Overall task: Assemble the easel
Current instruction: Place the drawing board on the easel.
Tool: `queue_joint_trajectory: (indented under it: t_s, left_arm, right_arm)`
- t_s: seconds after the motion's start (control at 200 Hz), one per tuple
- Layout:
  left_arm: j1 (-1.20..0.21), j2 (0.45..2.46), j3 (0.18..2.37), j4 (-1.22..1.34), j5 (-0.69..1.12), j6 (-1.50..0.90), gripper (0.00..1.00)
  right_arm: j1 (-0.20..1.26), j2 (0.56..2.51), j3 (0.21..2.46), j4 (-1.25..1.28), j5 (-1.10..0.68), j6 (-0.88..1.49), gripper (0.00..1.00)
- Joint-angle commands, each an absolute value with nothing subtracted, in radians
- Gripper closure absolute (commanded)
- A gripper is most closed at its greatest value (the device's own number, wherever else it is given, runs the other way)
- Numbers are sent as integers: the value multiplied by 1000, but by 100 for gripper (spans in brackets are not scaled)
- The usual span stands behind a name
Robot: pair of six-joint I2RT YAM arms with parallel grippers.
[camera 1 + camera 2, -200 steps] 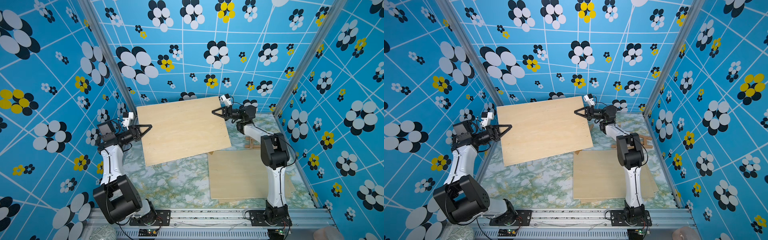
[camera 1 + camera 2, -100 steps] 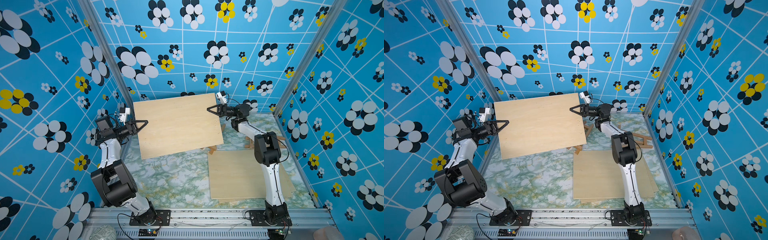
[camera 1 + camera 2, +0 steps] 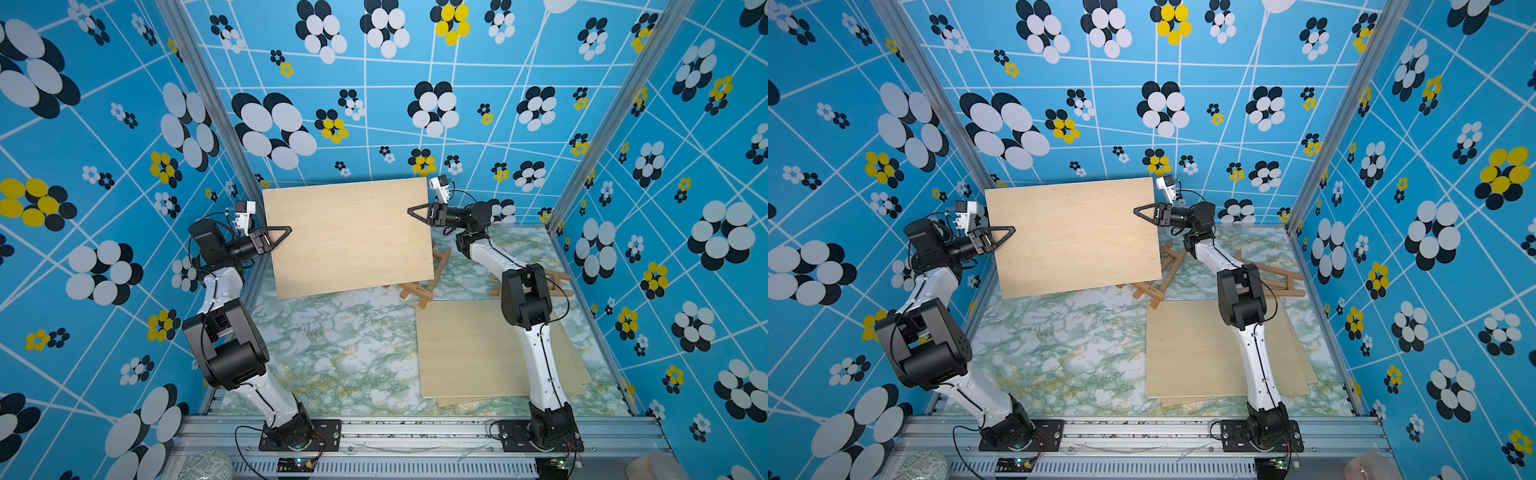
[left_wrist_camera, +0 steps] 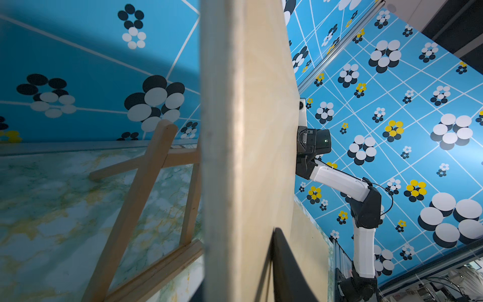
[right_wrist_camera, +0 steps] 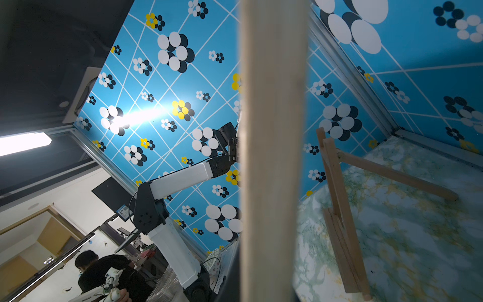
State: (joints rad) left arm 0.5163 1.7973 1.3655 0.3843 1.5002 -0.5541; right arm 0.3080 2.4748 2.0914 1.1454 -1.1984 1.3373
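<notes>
A large plywood board [image 3: 349, 237] hangs tilted at the back of the cell, between both arms. My left gripper [image 3: 288, 229] straddles its left edge. In the left wrist view one black finger [image 4: 287, 269] lies along the board's face [image 4: 248, 130], the other is hidden, and I cannot tell whether it presses. My right gripper [image 3: 410, 211] is shut on the board's right edge [image 5: 271, 130]. A wooden easel [image 3: 419, 289] stands on the table behind and below the board, mostly hidden in both top views. Its legs and ledge [image 4: 146, 183] show behind the board.
A second wooden easel [image 3: 555, 277] lies at the right behind my right arm. A stack of flat plywood boards [image 3: 469, 349] lies on the marble table [image 3: 332, 353] at the front right. The patterned walls stand close behind and beside the board.
Both arms have carried the board toward the back wall and a little to the left, and it now stands steeper, over the easel.
</notes>
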Motion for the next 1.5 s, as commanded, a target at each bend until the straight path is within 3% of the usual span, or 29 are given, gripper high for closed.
queue_joint_trajectory:
  t_s: [0.0,0.325,0.83,1.494]
  left_arm:
    - [483,1868,1428,541,1231,-609,76]
    - [479,2077,1563,744,1239,-723,77]
    - [468,2304,1772,930,1235,-864,77]
    - [455,2556,2105,907,1239,-936,77]
  right_arm:
    - [405,2479,2214,1259,-1236,1226,100]
    - [408,2594,2318,1192,-1214,1086,100]
    - [418,2608,2313,1063,-1143,835,100]
    - [419,2638,2350,928,-1091,654,100]
